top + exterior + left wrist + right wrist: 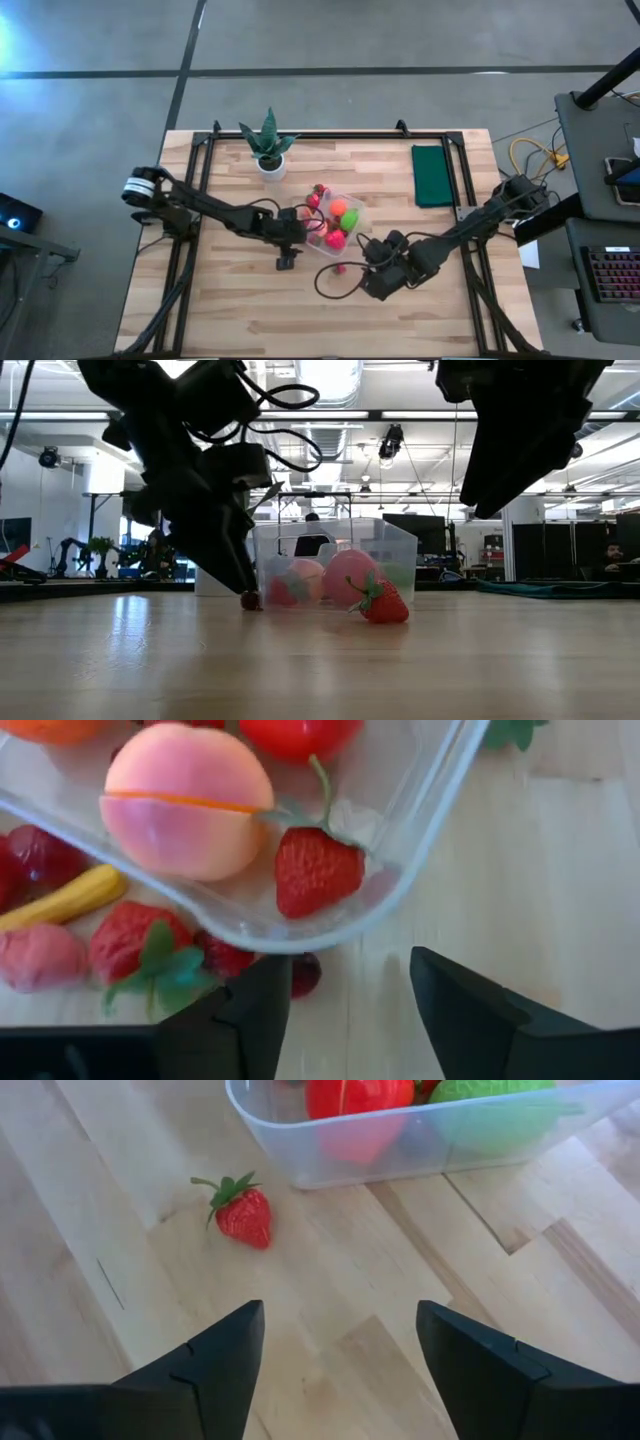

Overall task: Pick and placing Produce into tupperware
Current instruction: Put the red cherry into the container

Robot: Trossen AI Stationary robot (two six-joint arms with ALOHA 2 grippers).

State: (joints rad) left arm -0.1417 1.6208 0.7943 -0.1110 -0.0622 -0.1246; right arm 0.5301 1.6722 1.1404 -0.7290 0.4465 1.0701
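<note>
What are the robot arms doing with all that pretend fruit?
They are filling a clear tub with toy fruit. The left claw is low beside the tub, open around a small dark red piece on the table. The right claw is open, hanging above a strawberry lying outside the tub.

A robotics lab or workshop floor.
Ceiling strip lights (350, 415), open rafters and monitors (415, 530) fill the room behind a wooden table (250, 310); another robot arm (70, 550), probably, stands far off; a keyboard (612, 275) sits alongside.
</note>
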